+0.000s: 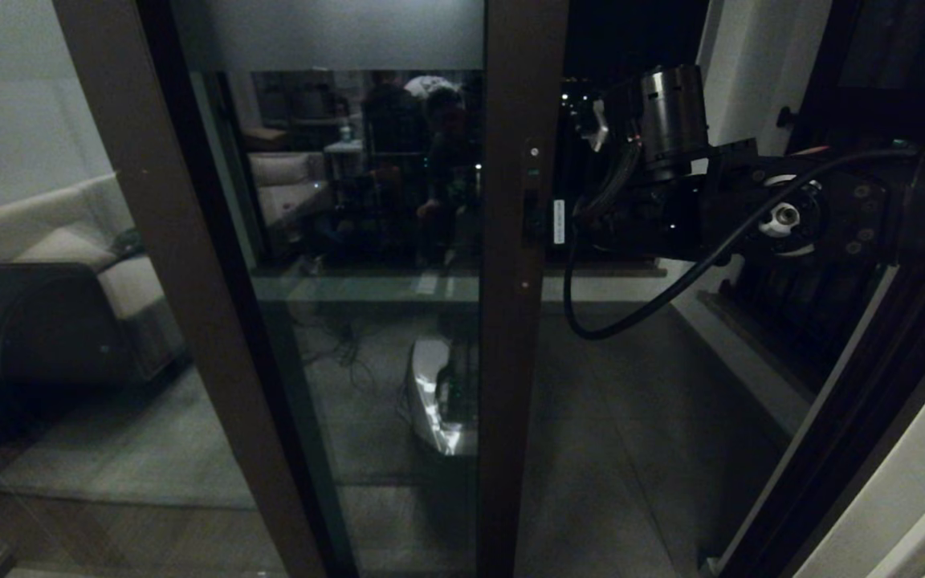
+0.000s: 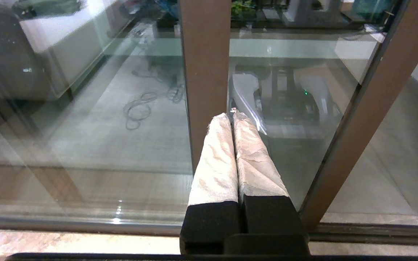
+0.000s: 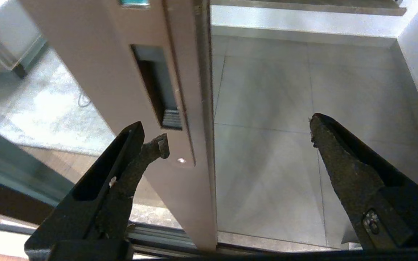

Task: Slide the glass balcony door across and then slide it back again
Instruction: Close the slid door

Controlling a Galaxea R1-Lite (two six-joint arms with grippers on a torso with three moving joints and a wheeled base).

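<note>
The right gripper (image 3: 238, 137) hangs with jaws spread astride the edge of the glass balcony door (image 1: 511, 321) – partly slid aside – and could slip past the pull slot (image 3: 158, 90); the left gripper (image 2: 232, 117) is parked – jaws clenched, empty.

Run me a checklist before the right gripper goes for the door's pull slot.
1. Right gripper open: ok, fingers spread wide.
2. Pull slot in view and unblocked: ok.
3. A finger inside the slot: not ok, it sits just below it.
4. Glass balcony door partly open, tiled floor visible past its edge: ok.
5. Left gripper shut, parked low by the frame: ok.
</note>
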